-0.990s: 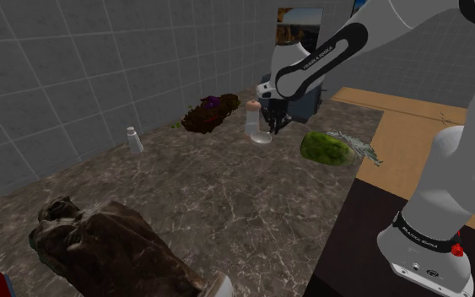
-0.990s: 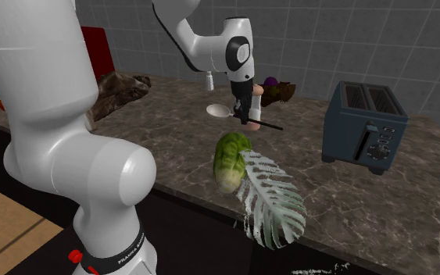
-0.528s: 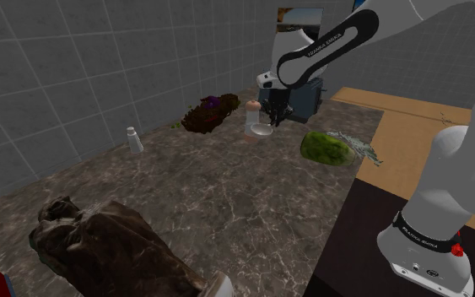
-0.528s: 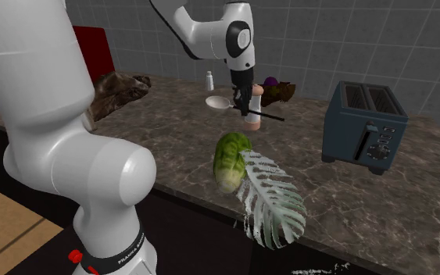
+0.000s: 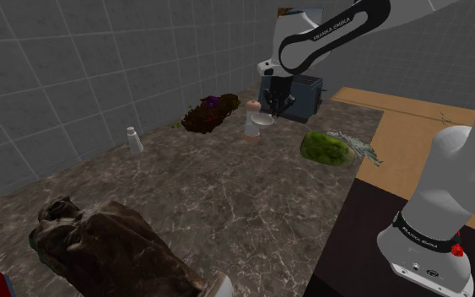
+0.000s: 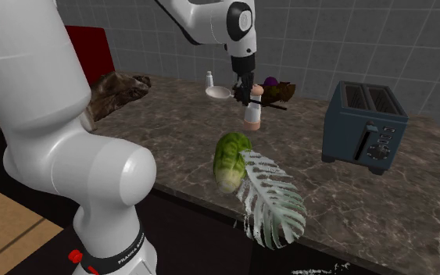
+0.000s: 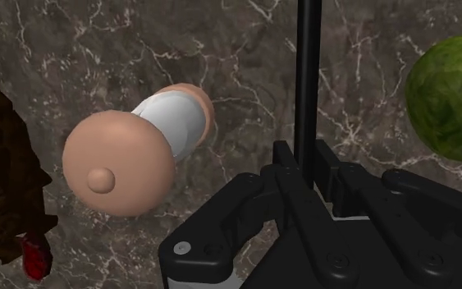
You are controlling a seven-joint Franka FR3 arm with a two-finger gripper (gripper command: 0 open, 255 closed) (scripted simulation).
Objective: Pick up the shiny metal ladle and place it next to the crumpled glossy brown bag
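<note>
Ladle (image 6: pixel 219 91), handle clamped in the closed gripper (image 6: pixel 246 94) at upper centre, could pivot and clip the mill (image 6: pixel 252 116) below.

A grey tiled wall (image 5: pixel 75 76) backs the dark, white-veined marble desk (image 5: pixel 227 202) on its far side; pale wooden floor (image 5: pixel 421 143) lies at the shoulder view's right.

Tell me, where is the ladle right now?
In the second exterior view, the ladle is held up off the counter in the claw, right by the top of the pink-capped grinder, left of the toaster.
</note>
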